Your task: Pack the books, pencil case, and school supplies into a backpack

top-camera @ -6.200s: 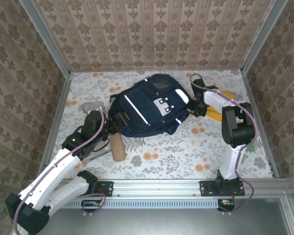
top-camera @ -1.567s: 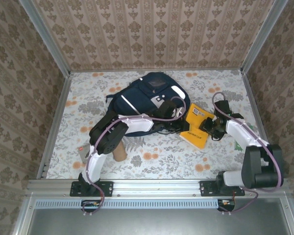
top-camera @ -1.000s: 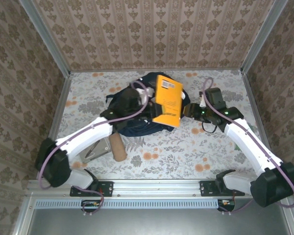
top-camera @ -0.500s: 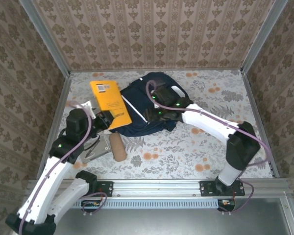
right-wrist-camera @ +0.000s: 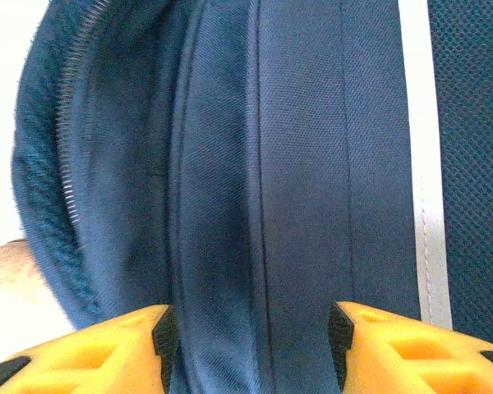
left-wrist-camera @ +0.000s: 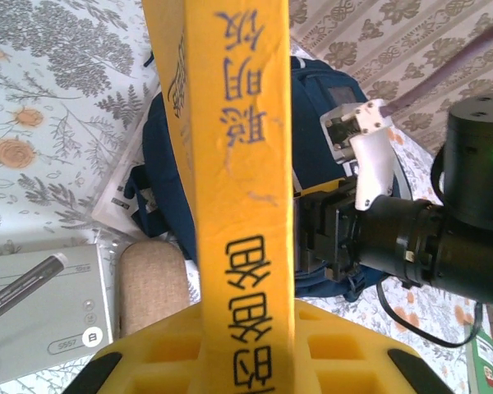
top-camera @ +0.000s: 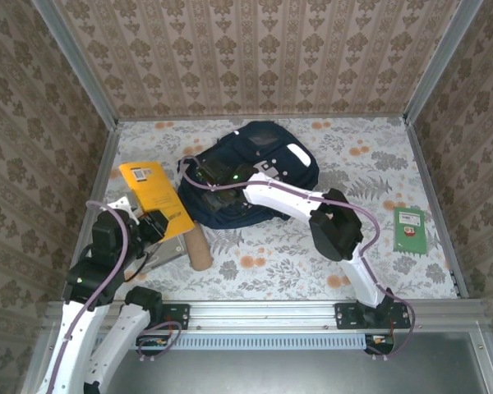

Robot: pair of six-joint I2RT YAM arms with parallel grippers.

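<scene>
Top view: the orange-yellow book (top-camera: 154,193) sits at 9 o'clock of the backpack (top-camera: 267,160), carried clear of the counter (top-camera: 353,164) by the left gripper (top-camera: 152,222). Half a second ago it was higher and overlapped the backpack's left edge. One second ago the left gripper held it above the bag. So the book has drawn back to the left. Left wrist view: the jaws are clamped on the book's lower edge, its printed spine facing the camera. The right arm, at the bag's centre half a second ago, reaches across to its 9 o'clock rim. Right wrist view: the jaws stand partly apart, open above the navy fabric beside the zipper (right-wrist-camera: 66,164). I judge this a reach for the mouth of the bag, though how wide that mouth gapes is hidden. Judgement: the roles are set, right reaching for the opening and left feeding, but the book is not yet inside. Still out on the counter: the pencil case (top-camera: 199,246) at 7 o'clock of the bag, the grey flat piece (top-camera: 163,253) just left of it, and the green book (top-camera: 410,228) well apart at 4 o'clock. Packing is at an early stage.
</scene>
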